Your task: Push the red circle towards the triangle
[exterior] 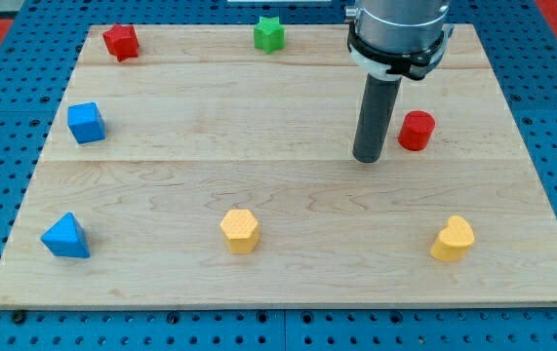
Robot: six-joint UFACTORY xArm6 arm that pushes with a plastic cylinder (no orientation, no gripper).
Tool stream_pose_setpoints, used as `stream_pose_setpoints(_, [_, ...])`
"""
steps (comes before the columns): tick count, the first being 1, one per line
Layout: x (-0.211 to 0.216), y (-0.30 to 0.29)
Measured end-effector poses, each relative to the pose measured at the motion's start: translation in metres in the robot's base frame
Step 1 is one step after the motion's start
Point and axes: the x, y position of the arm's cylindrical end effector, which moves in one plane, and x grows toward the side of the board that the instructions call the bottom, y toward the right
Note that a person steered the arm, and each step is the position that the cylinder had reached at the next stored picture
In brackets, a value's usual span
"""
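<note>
A: Item one, red circle (417, 130). Location?

B: Near the counter's (288, 283) right edge, in its upper half. Upright, apart from every other block.

A: Item two, the triangle.

B: Blue triangle (65, 237), close to the bottom-left corner. Well apart from the red circle; nearly the whole width of the counter lies between them.

A: Item three, my tip.

B: My tip (369, 158) rests just beside the red circle, on its left side, a narrow gap showing between the two. No pincer is fitted, only a plain rod, so released or clenched does not apply.

A: Other stock?

B: Red star (121, 42) at the top-left corner, green star (270, 33) on the top edge, blue cube (86, 122) by the left edge, yellow hexagon (240, 231) near the bottom edge at centre, yellow heart (453, 239) towards the bottom-right corner.

A: Progress entry?

B: By my reckoning, hardly begun. The circle sits far from the triangle. My tip stands on the wrong side; it probably needs to round to the circle's right before pushing left and down.
</note>
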Motion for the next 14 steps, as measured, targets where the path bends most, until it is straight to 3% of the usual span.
stream_pose_setpoints(2, [0.0,0.0])
stream_pose_setpoints(6, [0.0,0.085])
stream_pose_setpoints(7, [0.0,0.133])
stream_pose_setpoints(9, [-0.06,0.227])
stream_pose_setpoints(14, [0.019,0.225])
